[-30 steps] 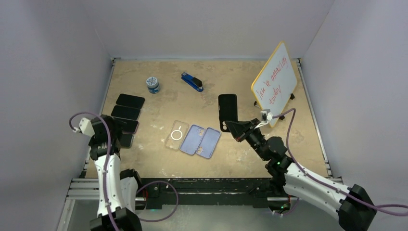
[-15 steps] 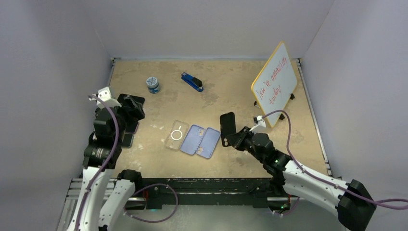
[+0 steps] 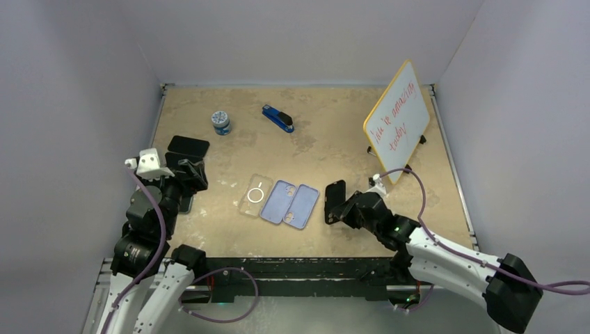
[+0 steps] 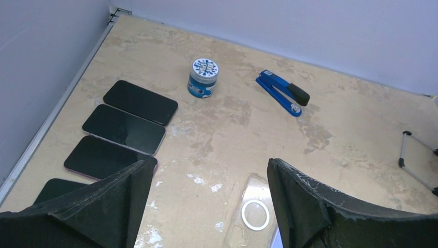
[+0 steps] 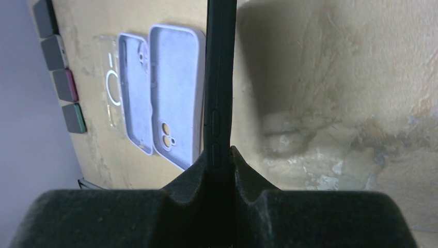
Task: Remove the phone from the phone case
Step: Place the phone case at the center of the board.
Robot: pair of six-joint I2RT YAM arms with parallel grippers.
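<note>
Phone case, black and, as we judge, with no phone inside, is now on the bench. From the left: bare phones lie along the left edge, and over them the left jaws stand wide and empty, having swung up toward the middle. Toward the front edge lie a clear case and two lilac cases. Just right of them the right jaws pinch the phone case on its edge, carried nearer the front edge than before. We think the right arm is setting the empty case down beside the other cases.
</note>
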